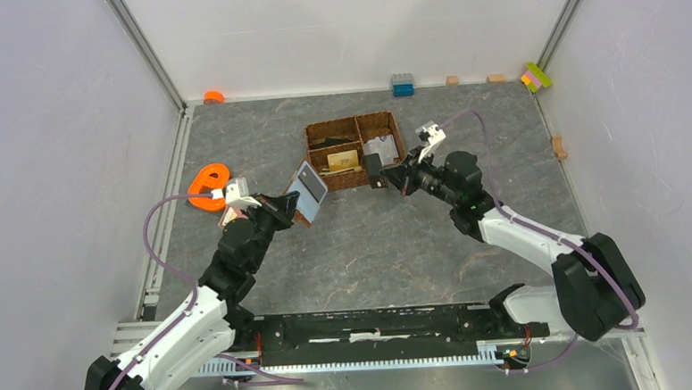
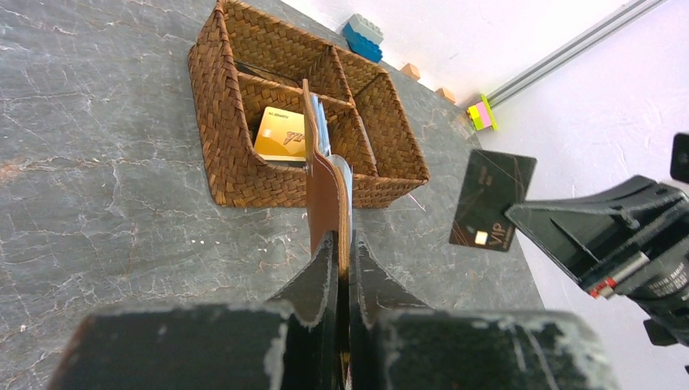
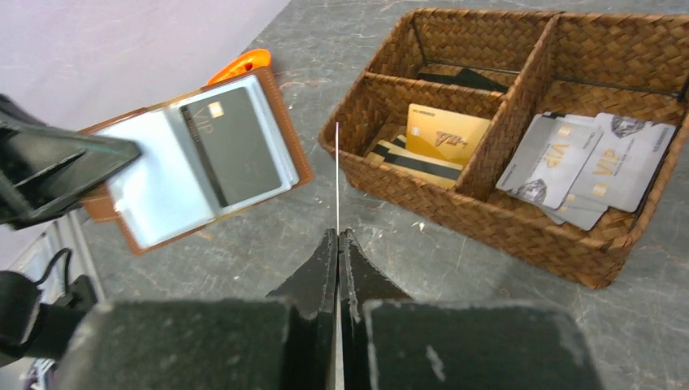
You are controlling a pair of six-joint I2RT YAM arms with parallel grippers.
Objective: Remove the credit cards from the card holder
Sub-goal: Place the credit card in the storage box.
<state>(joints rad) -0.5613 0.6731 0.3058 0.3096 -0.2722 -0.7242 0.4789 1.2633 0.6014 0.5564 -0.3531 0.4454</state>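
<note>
- Brown leather-look card holder: my left gripper is clamped on its lower edge and holds it spread open in the air, to the left of the woven basket and off the table.
- My right gripper is closed on a black VIP card. It pinches the card by one edge, and the card hangs in the air at the front right corner of the basket, free of any pocket.
- Done, as I judge it: the basket already has a gold card lying on dark-striped ones in the compartment nearest the holder. Pale grey VIP cards lie in the large compartment beside it. Something dark is in the back compartment, which I cannot identify.
- Left: at least one more dark VIP card sits in a clear sleeve of the holder. I cannot tell whether the pockets behind it are filled.
- I reckon the task is well along but unfinished. The card in my right gripper has yet to be put down, probably in the basket, and the card in the sleeve has yet to come out.
</note>
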